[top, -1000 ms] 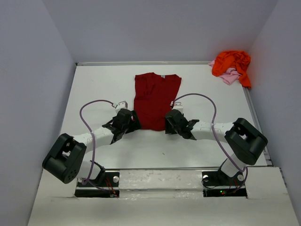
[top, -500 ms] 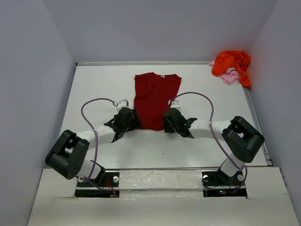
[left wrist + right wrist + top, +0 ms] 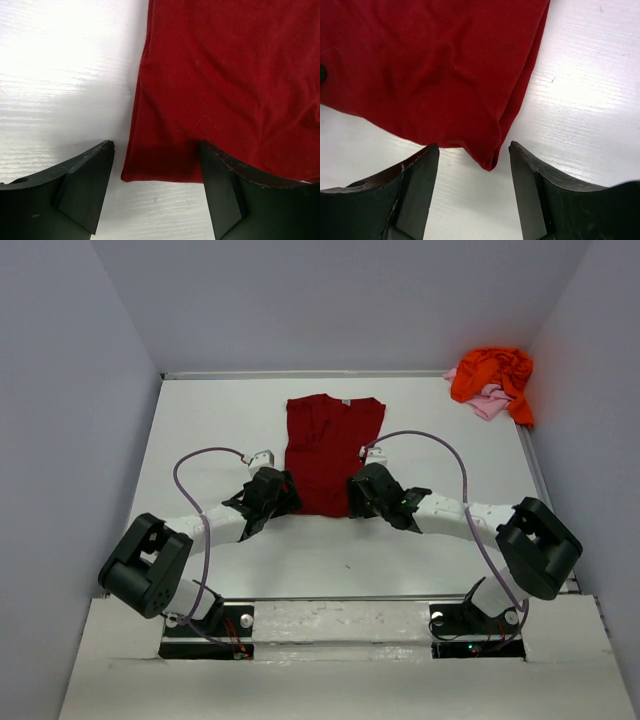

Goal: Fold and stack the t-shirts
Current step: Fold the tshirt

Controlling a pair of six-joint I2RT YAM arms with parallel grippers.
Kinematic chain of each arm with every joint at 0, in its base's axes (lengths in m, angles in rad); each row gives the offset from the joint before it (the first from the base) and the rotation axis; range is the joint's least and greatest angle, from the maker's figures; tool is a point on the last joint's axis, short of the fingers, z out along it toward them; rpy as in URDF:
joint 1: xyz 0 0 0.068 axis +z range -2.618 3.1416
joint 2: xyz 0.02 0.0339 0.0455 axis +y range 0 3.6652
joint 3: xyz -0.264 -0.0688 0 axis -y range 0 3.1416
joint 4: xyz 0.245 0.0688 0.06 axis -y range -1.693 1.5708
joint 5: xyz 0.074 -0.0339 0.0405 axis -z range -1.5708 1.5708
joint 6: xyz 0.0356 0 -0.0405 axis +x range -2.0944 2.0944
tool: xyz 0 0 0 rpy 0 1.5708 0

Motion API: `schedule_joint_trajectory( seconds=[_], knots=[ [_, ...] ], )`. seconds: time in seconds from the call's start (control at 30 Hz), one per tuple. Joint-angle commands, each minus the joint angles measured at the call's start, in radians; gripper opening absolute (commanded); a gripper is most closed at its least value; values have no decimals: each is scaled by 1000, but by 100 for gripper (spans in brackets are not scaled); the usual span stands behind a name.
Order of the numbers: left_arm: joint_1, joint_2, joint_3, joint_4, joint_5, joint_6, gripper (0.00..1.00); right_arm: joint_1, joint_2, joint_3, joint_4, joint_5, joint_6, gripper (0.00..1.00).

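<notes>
left gripper (image 3: 155, 160) and right gripper (image 3: 472, 155) straddle the red shirt (image 3: 330, 445) at its lower corners, jaws unclenched; next, likely pinch and fold toward frame top.

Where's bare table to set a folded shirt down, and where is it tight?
Bare: the strip between the dark red t-shirt and the left wall; the patch between that shirt and the orange t-shirt and pink t-shirt heaped in the far right corner. Crowded: the near middle, where the open left hand and right hand straddle the shirt's bottom corners.
</notes>
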Motion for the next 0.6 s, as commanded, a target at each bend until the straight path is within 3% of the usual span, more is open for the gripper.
schedule_joint_trajectory(
  seconds=[0.0,0.2,0.27,0.33,0.43,0.47,0.5,0.57],
  knots=[
    [-3,20,16,-24,3,10,81,-10,90,56,7,15,-19,64],
    [-3,25,19,-25,5,12,81,-10,171,61,35,24,-6,63],
    [-3,25,17,-24,2,13,77,-10,183,53,44,24,-7,59],
    [-3,32,17,-21,5,16,64,-10,182,42,45,24,-4,54],
    [-3,38,14,-10,23,21,42,-10,161,21,47,21,5,25],
    [-4,37,13,-2,28,19,15,-10,145,16,44,21,8,11],
    [-4,37,10,-2,26,16,0,-10,139,11,41,17,10,5],
    [-6,34,5,-1,28,13,0,-10,127,5,25,12,16,0]
  ],
)
